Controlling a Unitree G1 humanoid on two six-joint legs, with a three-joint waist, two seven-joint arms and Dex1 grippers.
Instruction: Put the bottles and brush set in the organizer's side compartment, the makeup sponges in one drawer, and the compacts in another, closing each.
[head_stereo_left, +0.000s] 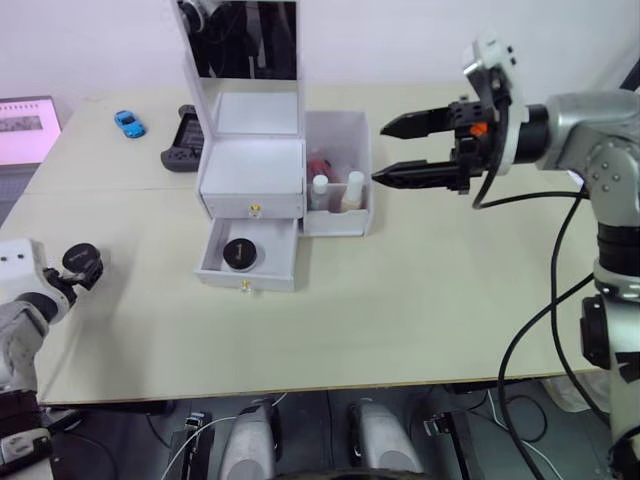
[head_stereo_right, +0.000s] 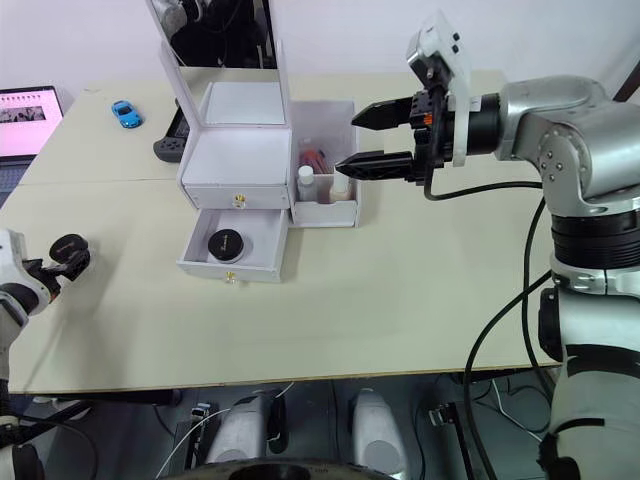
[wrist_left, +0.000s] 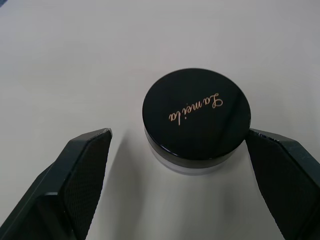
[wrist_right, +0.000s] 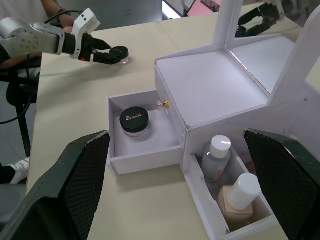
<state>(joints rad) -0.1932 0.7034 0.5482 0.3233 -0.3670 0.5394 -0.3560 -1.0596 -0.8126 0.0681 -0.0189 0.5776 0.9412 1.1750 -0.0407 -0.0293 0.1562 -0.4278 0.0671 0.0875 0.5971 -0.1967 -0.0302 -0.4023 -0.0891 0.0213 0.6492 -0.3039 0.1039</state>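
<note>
The white organizer (head_stereo_left: 250, 165) stands mid-table with its mirror lid up. Its lower drawer (head_stereo_left: 247, 270) is pulled out and holds one black-lidded compact (head_stereo_left: 240, 252); the upper drawer (head_stereo_left: 256, 195) is shut. The side compartment (head_stereo_left: 338, 222) holds two white-capped bottles (head_stereo_left: 320, 190) (wrist_right: 239, 196) and a red item behind them. My right gripper (head_stereo_left: 400, 150) hovers open just right of and above that compartment, with nothing in it. Far left, my left gripper (wrist_left: 178, 132) is open around a second compact (wrist_left: 196, 120) resting on the table. The makeup sponges are out of view.
A blue toy car (head_stereo_left: 129, 123) and a black game controller (head_stereo_left: 183, 140) lie behind the organizer on the left. A pink-screened laptop (head_stereo_left: 27, 128) sits at the far left edge. The table's front edge (head_stereo_left: 300, 385) runs well in front of the open drawer.
</note>
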